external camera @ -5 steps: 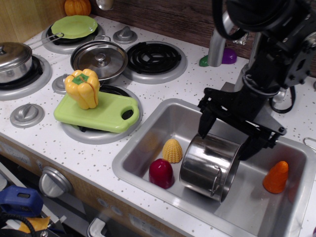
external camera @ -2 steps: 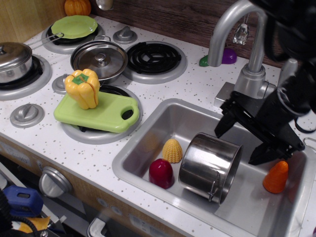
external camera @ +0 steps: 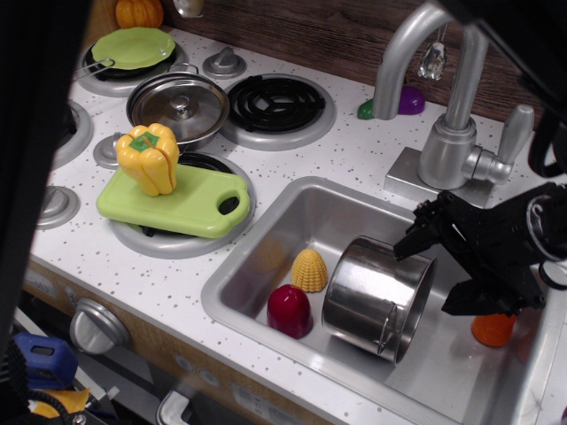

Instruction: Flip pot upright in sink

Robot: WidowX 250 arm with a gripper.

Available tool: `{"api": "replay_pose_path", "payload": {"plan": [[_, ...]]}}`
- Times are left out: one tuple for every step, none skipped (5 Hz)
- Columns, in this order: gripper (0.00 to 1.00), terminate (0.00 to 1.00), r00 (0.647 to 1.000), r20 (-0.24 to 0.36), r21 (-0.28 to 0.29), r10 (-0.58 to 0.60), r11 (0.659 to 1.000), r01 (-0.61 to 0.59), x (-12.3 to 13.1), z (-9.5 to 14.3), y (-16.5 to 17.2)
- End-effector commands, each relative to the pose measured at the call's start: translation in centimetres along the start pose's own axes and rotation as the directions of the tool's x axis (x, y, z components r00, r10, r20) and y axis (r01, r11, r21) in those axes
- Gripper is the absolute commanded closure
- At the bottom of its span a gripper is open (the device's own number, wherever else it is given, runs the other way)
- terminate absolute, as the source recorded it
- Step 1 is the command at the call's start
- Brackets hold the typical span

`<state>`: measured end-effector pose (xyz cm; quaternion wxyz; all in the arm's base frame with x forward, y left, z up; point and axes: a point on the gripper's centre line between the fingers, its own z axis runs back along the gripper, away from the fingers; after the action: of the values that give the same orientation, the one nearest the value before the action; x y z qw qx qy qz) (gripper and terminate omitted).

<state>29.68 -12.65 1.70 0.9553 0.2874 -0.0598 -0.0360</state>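
The shiny steel pot [external camera: 372, 297] lies on its side in the sink [external camera: 297, 217], its open mouth facing right and a wire loop handle at its lower front. My black gripper [external camera: 437, 273] is low at the right of the sink, just beside the pot's rim. Its jaws are spread apart and hold nothing. One fingertip [external camera: 413, 243] is close to the top of the rim; I cannot tell if it touches.
In the sink lie a yellow corn [external camera: 308, 270], a red vegetable [external camera: 290, 310] and an orange carrot [external camera: 493, 329], half hidden by the gripper. The faucet [external camera: 447, 115] stands behind. A yellow pepper [external camera: 149, 158] sits on a green cutting board [external camera: 190, 202]. A dark blur [external camera: 35, 133] covers the left edge.
My gripper moved from over the pot to the right and lower, staying open. The pot stays on its side. A dark blur now covers the left edge.
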Motion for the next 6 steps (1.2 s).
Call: {"api": "replay_pose_path", "payload": {"plan": [[0.00,0.00,0.999,0.028,0.060,-0.021,0.998,0.020,0.5,-0.4,0.6],[0.00,0.00,0.999,0.039,0.095,-0.036,0.995,0.032,0.3,-1.1,1.3],[0.00,0.00,0.998,0.057,0.094,-0.030,0.995,0.025,0.1,-1.6,1.9],[0.00,0.00,0.997,0.073,0.157,-0.035,0.987,0.023,0.1,-1.9,2.5],[1.00,0.00,0.996,0.083,0.176,-0.029,0.984,0.013,0.2,-2.5,2.8],[1.00,0.00,0.994,0.104,0.220,-0.035,0.975,0.011,0.3,-3.0,3.2]]}}
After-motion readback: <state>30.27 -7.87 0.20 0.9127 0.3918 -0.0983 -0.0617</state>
